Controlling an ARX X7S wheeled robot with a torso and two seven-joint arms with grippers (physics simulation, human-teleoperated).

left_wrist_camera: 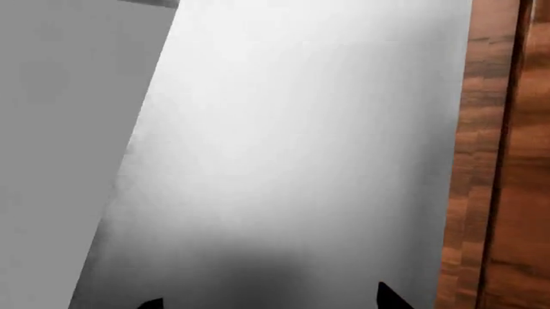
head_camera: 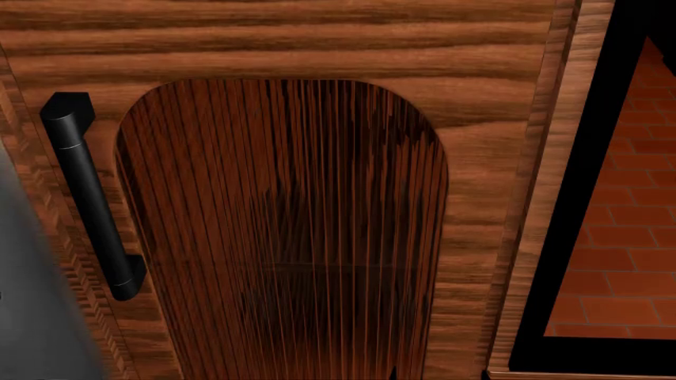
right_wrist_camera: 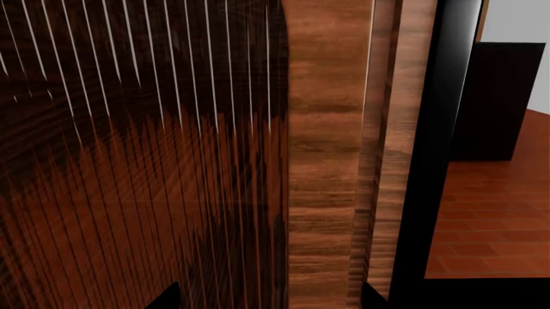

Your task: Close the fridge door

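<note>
A pale grey flat panel (left_wrist_camera: 284,148) fills most of the left wrist view, right next to a wood cabinet edge (left_wrist_camera: 498,193). It shows no handle and no shelf bins, so I cannot tell whether it is the fridge door. My left gripper (left_wrist_camera: 270,301) is close to this panel, open, with only its two dark fingertips (left_wrist_camera: 391,297) showing and nothing between them. My right gripper (right_wrist_camera: 270,297) is also open and empty, facing the ribbed inset of the brown cabinet door (right_wrist_camera: 138,161). Neither gripper shows in the head view.
The head view is filled by the brown wooden cabinet door (head_camera: 285,222) with its black bar handle (head_camera: 90,190) at the left. A grey surface (head_camera: 32,317) borders it at the lower left. A black frame (head_camera: 571,237) and red tiled floor (head_camera: 623,198) lie to the right.
</note>
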